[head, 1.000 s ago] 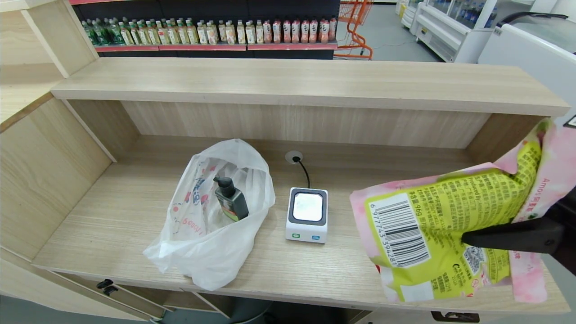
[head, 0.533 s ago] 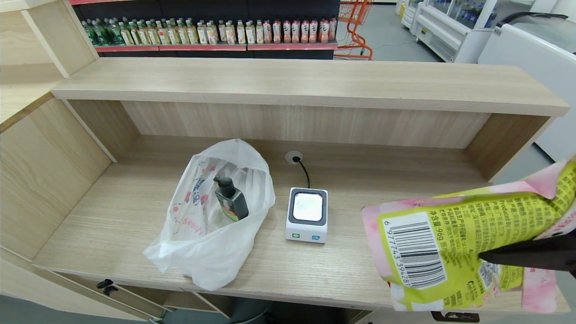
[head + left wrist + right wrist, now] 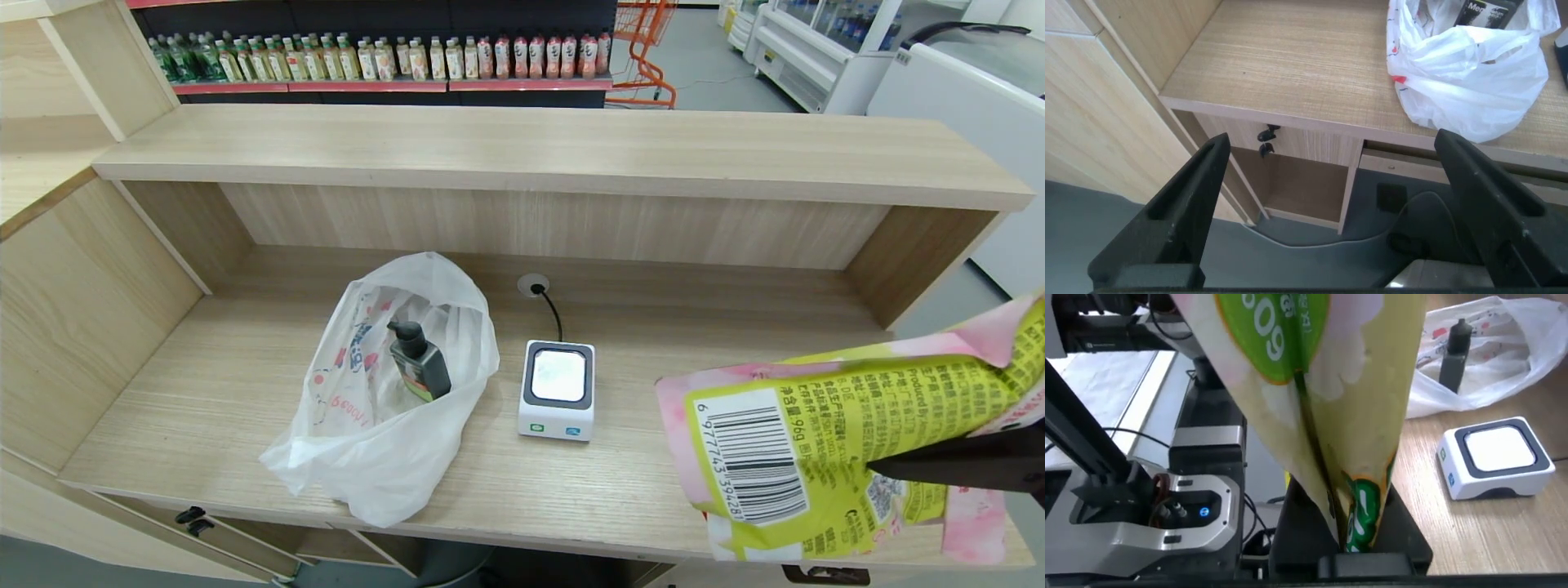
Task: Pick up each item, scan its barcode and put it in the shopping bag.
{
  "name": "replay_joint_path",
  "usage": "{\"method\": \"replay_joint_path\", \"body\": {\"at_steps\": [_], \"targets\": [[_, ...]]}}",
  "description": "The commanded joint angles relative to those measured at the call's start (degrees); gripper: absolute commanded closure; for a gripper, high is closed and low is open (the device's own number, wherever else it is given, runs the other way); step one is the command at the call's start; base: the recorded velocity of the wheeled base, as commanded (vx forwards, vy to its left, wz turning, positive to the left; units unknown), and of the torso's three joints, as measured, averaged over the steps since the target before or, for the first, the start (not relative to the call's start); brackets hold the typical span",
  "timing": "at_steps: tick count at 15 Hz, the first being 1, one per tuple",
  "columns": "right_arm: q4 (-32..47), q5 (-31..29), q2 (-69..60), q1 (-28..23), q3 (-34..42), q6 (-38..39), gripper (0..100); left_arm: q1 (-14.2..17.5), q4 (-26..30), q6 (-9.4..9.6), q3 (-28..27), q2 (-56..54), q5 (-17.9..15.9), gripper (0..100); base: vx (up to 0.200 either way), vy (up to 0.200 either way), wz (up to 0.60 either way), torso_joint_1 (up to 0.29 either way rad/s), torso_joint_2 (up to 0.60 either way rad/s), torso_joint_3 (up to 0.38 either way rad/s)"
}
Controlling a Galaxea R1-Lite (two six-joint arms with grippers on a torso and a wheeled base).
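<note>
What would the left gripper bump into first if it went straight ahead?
The left gripper would probably hit the counter's front first, near the shopping bag, though depth is unclear.

Snack pkt [image 3: 857,433] – pink w/ yellow-green panel, blk barcode; shopping bag [image 3: 384,441] white, red/blue print; scanner [image 3: 558,415] white; bottle [image 3: 420,363] dark.

Layout, placed from the scanner [image 3: 558,389]:
- Scanner: on the table [image 3: 204,392], about mid-width.
- Shopping bag [image 3: 384,392]: on the table, just left of the scanner, not touching it.
- Pump bottle [image 3: 419,361]: inside the shopping bag, leaning.
- Cable [image 3: 553,313]: runs from the scanner's back to a hole [image 3: 533,285] in the table behind it.
- Snack packet [image 3: 849,441]: well right of the scanner, above the table's front right corner, clamped in the right pincer [image 3: 882,465].
- Raised ledge [image 3: 555,151]: behind and above the scanner.
- Drinks shelf [image 3: 384,61]: farther behind, beyond the ledge.
</note>
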Motion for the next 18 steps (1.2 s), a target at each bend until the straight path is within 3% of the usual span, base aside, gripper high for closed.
{"method": "replay_joint_path", "body": {"at_steps": [1, 3, 5, 6, 8, 10, 12, 18], "targets": [[-0.01, -0.15, 0.37, 0.02, -0.05, -0.16, 100, 0.05, 0.0, -0.01, 0.0, -0.02, 0.03, 0, 0.0, 0.0, 0.0, 0.0, 0.0, 0.0], [-0.27, -1.56, 0.45, -0.15, -0.05, -1.21, 100, -0.04, 0.0, -0.01, 0.0, -0.02, 0.03, 0, 0.0, 0.0, 0.0, 0.0, 0.0, 0.0], [-3.26, -8.15, 2.3, -3.14, -0.05, -10.7, 100, -0.04, 0.0, -0.01, 0.0, -0.02, 0.03, 0, 0.0, 0.0, 0.0, 0.0, 0.0, 0.0], [-4.14, -12.19, 3.35, -4.81, -0.32, -17.21, 100, -0.04, 0.0, -0.01, 0.0, -0.02, 0.03, 0, 0.0, 0.0, 0.0, 0.0, 0.0, 0.0], [-6.07, -26.26, 4.41, -6.04, -1.11, -30.74, 100, 0.05, 0.0, -0.01, 0.0, -0.02, 0.03, 0, 0.0, 0.0, 0.0, 0.0, 0.0, 0.0], [-6.51, -32.23, 3.88, -6.66, -0.85, -36.54, 100, 0.05, 0.0, -0.01, 0.0, -0.02, 0.03, 0, 0.0, 0.0, 0.0, 0.0, 0.0, 0.0], [-6.69, -40.06, 3.97, -7.18, -2.16, -48.41, 100, 0.05, 0.0, -0.01, 0.0, -0.02, 0.03, 0, 0.0, 0.0, 0.0, 0.0, 0.0, 0.0], [-6.16, -43.48, 3.18, -7.89, -2.34, -66.86, 100, 0.05, 0.0, -0.01, 0.0, -0.02, 0.03, 0, 0.0, 0.0, 0.0, 0.0, 0.0, 0.0]]}}
